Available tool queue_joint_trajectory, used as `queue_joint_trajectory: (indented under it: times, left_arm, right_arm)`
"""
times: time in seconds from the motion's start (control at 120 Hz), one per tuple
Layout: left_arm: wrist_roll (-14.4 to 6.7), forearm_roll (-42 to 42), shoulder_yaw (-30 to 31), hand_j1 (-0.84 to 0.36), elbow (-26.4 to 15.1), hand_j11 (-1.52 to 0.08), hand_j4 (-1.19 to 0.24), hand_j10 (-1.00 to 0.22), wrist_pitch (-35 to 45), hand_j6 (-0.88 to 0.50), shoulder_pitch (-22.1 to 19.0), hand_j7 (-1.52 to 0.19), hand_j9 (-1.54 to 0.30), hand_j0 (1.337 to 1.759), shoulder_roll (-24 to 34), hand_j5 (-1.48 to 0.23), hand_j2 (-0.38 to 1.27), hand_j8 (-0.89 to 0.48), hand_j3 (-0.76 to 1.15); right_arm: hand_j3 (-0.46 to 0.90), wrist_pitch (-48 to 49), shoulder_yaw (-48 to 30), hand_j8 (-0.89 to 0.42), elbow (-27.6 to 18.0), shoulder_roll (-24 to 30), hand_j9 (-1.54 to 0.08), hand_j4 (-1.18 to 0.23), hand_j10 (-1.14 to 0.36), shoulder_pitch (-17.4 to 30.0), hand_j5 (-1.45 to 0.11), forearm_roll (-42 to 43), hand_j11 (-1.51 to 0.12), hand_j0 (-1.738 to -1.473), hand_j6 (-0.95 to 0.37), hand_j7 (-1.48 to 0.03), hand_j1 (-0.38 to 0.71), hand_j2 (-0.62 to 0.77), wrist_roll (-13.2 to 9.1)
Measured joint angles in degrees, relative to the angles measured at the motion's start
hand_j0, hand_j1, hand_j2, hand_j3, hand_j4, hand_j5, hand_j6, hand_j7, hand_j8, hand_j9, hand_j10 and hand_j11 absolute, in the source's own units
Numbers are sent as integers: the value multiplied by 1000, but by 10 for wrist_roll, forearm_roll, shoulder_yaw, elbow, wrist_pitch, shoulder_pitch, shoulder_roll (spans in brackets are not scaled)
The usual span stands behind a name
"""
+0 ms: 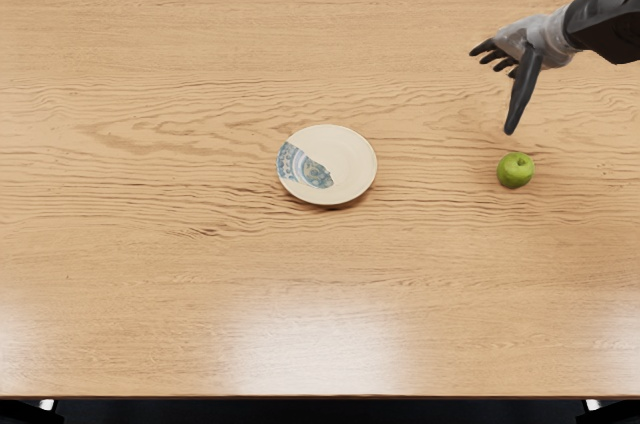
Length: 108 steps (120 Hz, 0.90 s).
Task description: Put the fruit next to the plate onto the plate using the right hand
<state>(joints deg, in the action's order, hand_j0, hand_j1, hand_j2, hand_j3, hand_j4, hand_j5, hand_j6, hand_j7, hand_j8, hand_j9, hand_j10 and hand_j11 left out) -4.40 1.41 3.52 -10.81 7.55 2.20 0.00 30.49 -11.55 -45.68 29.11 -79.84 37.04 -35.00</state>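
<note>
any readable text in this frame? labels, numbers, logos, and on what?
None: no words, numbers or logos can be read anywhere.
plate: a blue-grey decorative patch on its left side, a pattern, not lettering.
green apple: no sticker or mark shows.
right robot hand: plain grey and black, no markings show.
table: bare wood grain only.

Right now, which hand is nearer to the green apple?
Right. The right hand is open just beyond the green apple, not touching it; the left hand is out of view.

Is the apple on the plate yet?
Not yet. The green apple lies on the table, apart from the plate.
</note>
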Motion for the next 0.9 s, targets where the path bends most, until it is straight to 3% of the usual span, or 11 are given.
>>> queue_joint_trajectory:
  times: [0.142,0.225,0.358,0.467,0.717,0.9]
  left_arm:
    - [0,0,0,339,0,-11,-9,-9,0,-9,0,-11,-11,1658,0,-11,2,-9,0]
    - [0,0,0,339,0,-11,-9,-9,0,-9,0,-11,-11,1658,0,-11,2,-9,0]
    - [0,0,0,339,0,-11,-9,-9,0,-9,0,-11,-11,1658,0,-11,2,-9,0]
    - [0,0,0,339,0,-11,-9,-9,0,-9,0,-11,-11,1658,0,-11,2,-9,0]
    - [0,0,0,339,0,-11,-9,-9,0,-9,0,-11,-11,1658,0,-11,2,-9,0]
    - [0,0,0,339,0,-11,-9,-9,0,-9,0,-11,-11,1658,0,-11,2,-9,0]
  right_arm:
    - [0,-84,-2,-2,-70,40,0,-2,-1,71,0,26,0,-1658,-3,0,-349,0,0]
    - [0,-99,-6,-3,-90,65,0,-3,-2,95,0,-23,0,-1658,-4,0,-349,0,0]
    - [0,-84,-9,-5,-107,97,-3,-5,-4,109,-3,-79,-3,-1658,-6,-3,-346,0,0]
    - [0,-88,-12,-62,-112,104,-76,-62,-61,115,-77,-84,-76,-1658,-63,-76,-279,-11,0]
    - [0,-189,-7,-123,-122,113,-156,-122,-122,134,-156,-85,-155,-1658,-124,-155,-206,-23,0]
    - [0,-313,-10,-93,-230,188,-117,-93,-92,193,-117,-52,-117,-1658,-94,-117,-242,-17,0]
